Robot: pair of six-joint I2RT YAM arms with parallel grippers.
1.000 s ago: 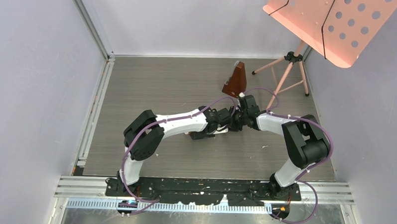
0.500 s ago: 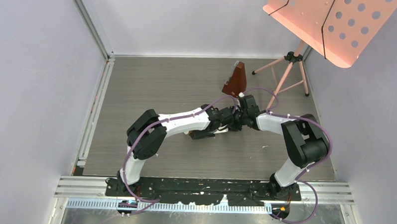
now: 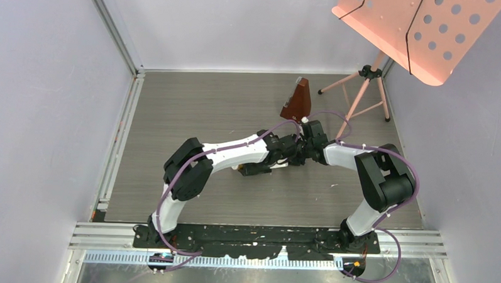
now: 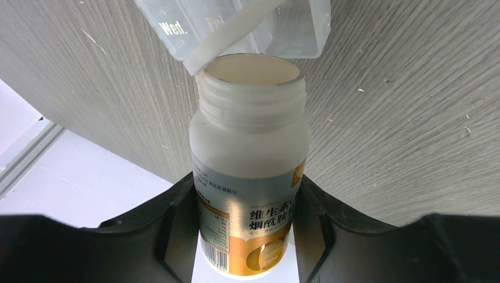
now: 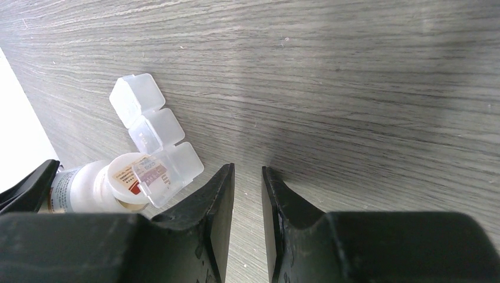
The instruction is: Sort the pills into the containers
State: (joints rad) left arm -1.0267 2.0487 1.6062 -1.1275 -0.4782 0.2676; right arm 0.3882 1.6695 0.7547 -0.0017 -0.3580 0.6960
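My left gripper [image 4: 247, 206] is shut on the white pill bottle [image 4: 250, 141] with the orange label, held low on its body. The bottle has its white flip cap hanging open and its mouth lies close to the clear container [image 4: 236, 23], a strip of three square compartments. In the right wrist view the container [image 5: 147, 127] lies on the table with the bottle [image 5: 88, 186] tipped at its near compartment. My right gripper [image 5: 247, 171] hovers just right of the container, its jaws nearly together with nothing between them. No pills show.
A brown metronome [image 3: 298, 102] stands behind the grippers. A pink music stand [image 3: 415, 28] on a tripod [image 3: 363, 82] rises at the back right. A metal rail [image 3: 119, 143] runs along the table's left edge.
My left arm has pushed a little to the right and forward with the bottle, closer to the container. The right arm has stayed still.
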